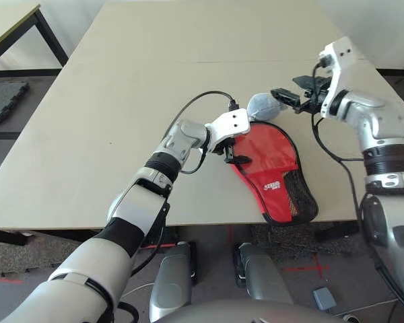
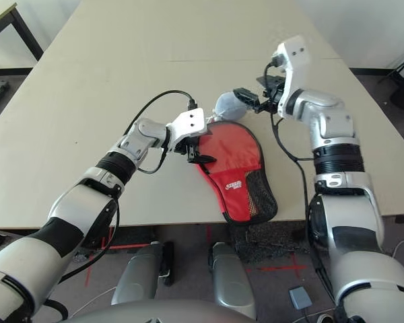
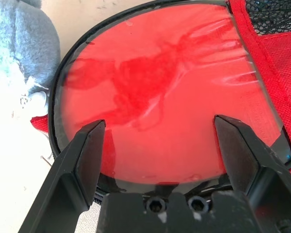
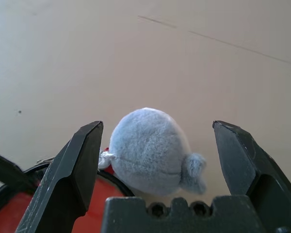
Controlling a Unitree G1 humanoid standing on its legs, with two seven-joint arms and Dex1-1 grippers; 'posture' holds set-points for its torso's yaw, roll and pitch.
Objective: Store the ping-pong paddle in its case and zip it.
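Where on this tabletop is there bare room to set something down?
Bare: the table left of the left gripper, and beyond the plush. Crowded: around the case, with the plush at its far end and both open grippers close by.

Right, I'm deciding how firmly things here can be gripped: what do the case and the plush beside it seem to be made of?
The case looks like red woven fabric with black trim, a black open-weave mesh pocket, and a smooth, glossy window, probably clear plastic, judging by its highlights and creases. The plush seems to be short-pile synthetic fleece, matte and fuzzy.
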